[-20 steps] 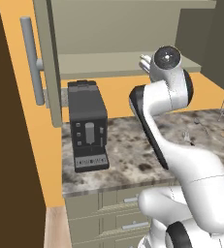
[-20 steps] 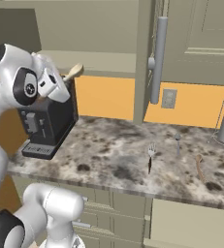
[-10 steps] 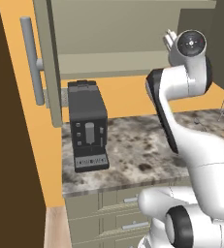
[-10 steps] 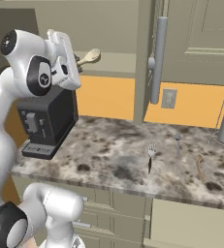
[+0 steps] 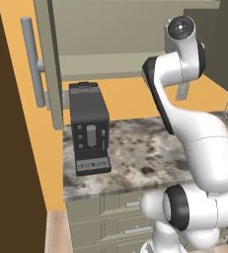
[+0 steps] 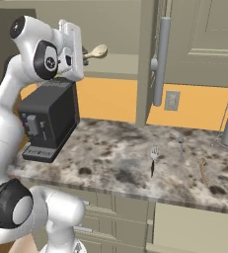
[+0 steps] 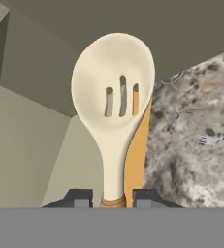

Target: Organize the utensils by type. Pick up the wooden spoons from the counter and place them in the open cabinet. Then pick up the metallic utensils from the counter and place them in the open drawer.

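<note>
Clamped on the spoon's handle, my claw [image 6: 84, 53] was raised level with the cabinet shelf [image 6: 116, 67]. Spoon [image 6: 96, 51] pointed bowl-first out from the claw toward the shelf, so I judged a short reach forward remained. Fork [image 6: 153, 159] lay on the counter [image 6: 120, 163].

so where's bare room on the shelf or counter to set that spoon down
The cabinet shelf ahead of the held spoon looks bare. On the counter, the stretch between the coffee machine and the fork is free. It is crowded at the right, with fork, metal spoon and brown spoon.
</note>
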Motion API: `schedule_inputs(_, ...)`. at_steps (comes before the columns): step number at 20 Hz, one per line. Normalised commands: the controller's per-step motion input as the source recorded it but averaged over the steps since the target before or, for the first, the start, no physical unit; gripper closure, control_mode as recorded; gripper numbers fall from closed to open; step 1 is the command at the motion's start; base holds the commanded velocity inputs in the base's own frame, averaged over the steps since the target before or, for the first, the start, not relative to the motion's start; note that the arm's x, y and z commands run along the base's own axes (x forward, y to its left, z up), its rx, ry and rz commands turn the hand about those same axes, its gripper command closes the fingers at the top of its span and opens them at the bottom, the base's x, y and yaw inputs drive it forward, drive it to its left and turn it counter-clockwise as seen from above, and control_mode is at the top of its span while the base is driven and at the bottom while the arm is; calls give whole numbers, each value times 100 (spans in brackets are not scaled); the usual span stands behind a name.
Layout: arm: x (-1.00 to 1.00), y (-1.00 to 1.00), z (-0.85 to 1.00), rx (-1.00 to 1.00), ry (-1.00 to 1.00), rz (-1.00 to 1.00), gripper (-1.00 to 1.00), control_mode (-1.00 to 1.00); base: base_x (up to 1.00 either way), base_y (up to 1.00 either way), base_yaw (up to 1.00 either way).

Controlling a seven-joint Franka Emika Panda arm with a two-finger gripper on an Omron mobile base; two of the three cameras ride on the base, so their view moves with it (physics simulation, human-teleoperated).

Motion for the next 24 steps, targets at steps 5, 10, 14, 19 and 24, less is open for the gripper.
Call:
schedule_inputs(5, 44, -36, -8, 2, -2, 12, 100, -100, 0, 0, 0)
schedule_inputs(10, 54, -19, -4, -2, 10, 17, 100, -100, 0, 0, 0)
schedule_inputs(14, 43, -9, -26, -7, 14, 15, 100, -100, 0, 0, 0)
schedule_inputs(19, 50, 0, -25, -1, 5, 10, 100, -100, 0, 0, 0)
schedule_inputs(24, 76, 0, -6, 0, 0, 6, 100, -100, 0, 0, 0)
